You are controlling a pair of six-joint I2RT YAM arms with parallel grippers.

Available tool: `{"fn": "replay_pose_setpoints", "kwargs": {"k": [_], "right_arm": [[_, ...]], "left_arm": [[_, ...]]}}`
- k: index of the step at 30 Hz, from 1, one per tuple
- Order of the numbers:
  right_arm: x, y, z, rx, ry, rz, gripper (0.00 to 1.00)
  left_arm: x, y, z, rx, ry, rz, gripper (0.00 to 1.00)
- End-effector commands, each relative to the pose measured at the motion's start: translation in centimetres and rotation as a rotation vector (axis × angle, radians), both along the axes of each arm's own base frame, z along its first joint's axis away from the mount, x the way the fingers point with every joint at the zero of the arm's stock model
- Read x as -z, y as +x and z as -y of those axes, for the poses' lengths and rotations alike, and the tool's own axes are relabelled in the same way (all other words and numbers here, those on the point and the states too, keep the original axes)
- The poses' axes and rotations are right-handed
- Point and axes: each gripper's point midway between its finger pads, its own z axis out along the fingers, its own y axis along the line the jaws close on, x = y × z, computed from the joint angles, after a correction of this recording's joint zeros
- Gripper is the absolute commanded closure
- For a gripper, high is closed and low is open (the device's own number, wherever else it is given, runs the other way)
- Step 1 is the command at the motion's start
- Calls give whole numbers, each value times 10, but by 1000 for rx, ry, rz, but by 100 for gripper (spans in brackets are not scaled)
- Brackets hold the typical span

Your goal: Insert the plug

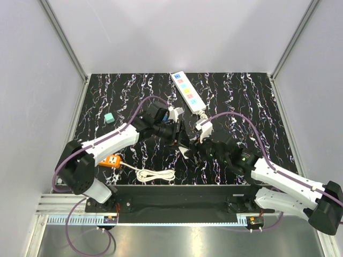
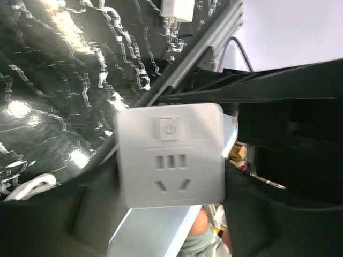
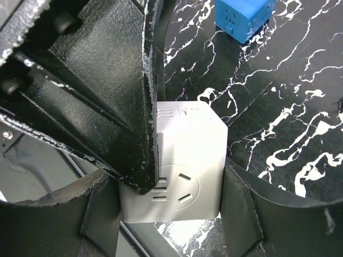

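- The plug [image 3: 244,19]: one blue cube (no long axis), loose, sockets facing sideways.
- One white cube [image 3: 187,160], gripped by right gripper [image 3: 171,214].

At the back centre of the bench [image 1: 252,107] lay the power strip [image 1: 188,92], with the plug [image 1: 173,113] just left of its near end. 1 small cube [image 1: 109,118] sat well left. The socket block [image 1: 111,160] and its cord [image 1: 155,174] lay front left. 1 socket cube [image 3: 187,160] sat between the left tool [image 2: 171,176] and the right tool [image 3: 171,182].
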Motion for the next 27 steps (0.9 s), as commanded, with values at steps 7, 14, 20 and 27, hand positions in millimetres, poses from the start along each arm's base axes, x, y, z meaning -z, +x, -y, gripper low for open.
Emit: {"fn": "replay_pose_setpoints", "kwargs": {"k": [7, 14, 20, 27], "right_arm": [[-30, 7, -11, 15, 96, 47, 39], [-48, -7, 6, 33, 216, 106, 15], [-66, -7, 6, 14, 261, 174, 14], [-96, 1, 2, 0, 275, 279, 13]], "left_arm": [[-24, -5, 12, 40, -162, 9, 100], [-65, 9, -9, -66, -245, 55, 100], [-94, 7, -12, -125, -322, 34, 100], [-107, 4, -12, -142, -357, 30, 100]]}}
